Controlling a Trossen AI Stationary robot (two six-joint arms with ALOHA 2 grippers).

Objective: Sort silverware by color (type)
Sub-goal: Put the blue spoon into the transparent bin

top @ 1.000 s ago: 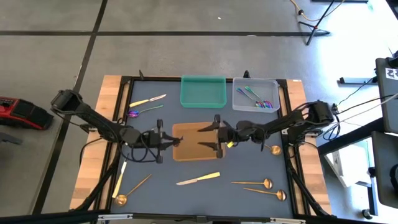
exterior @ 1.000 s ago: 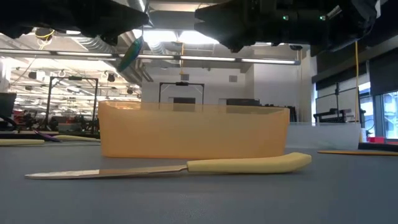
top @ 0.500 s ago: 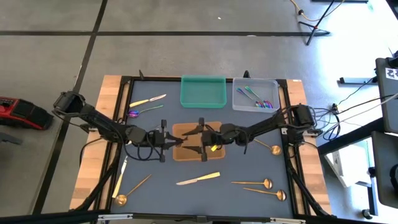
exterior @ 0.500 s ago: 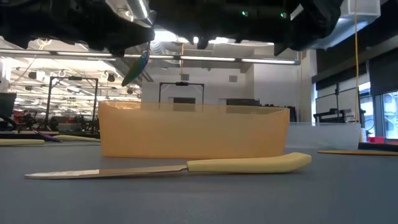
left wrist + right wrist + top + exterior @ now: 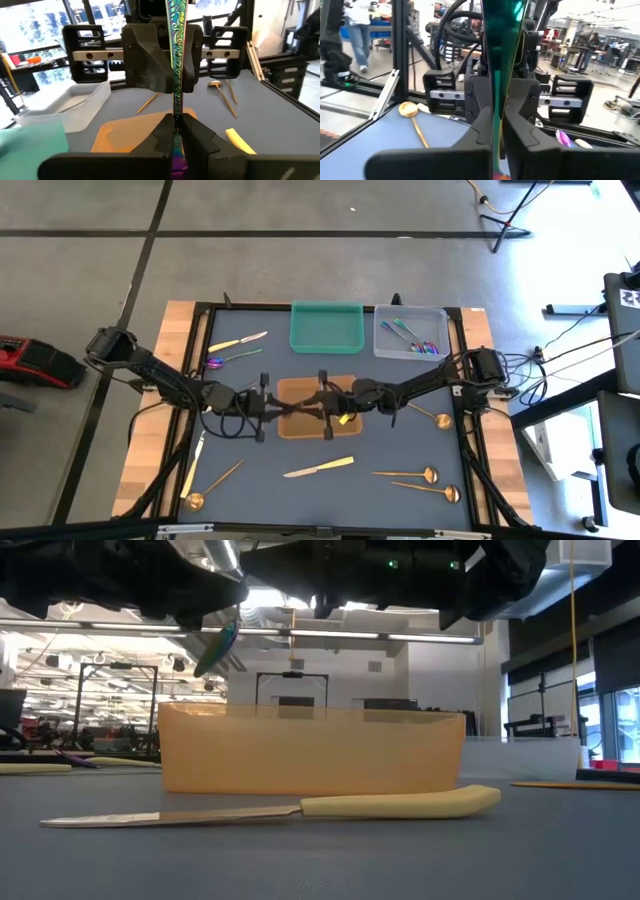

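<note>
since a second ago the right gripper [image 5: 322,406] has been travelling in from the right side of the orange tray [image 5: 300,432] to meet the left gripper [image 5: 268,407] above it, and its fingers, wide apart then, are now closing down onto the iridescent piece [image 5: 176,75] that the left gripper is holding. both grippers are pinching the same thin utensil over the orange tray, one from each end, fingers nearly together on its flat handle. the piece is showing an embossed purple-teal-gold sheen in the left wrist view and a plain teal-green face [image 5: 501,55] in the right wrist view; its tip [image 5: 216,648] is hanging above the orange tray's rim in the low view.

on the near side of the orange tray a cream-handled knife [image 5: 318,468] is lying flat. beyond the tray the green tray [image 5: 326,327] and the clear tray [image 5: 384,340], with iridescent pieces [image 5: 421,344] inside, are sitting. gold spoons [image 5: 416,474] are lying to the tray's right and near-left.
</note>
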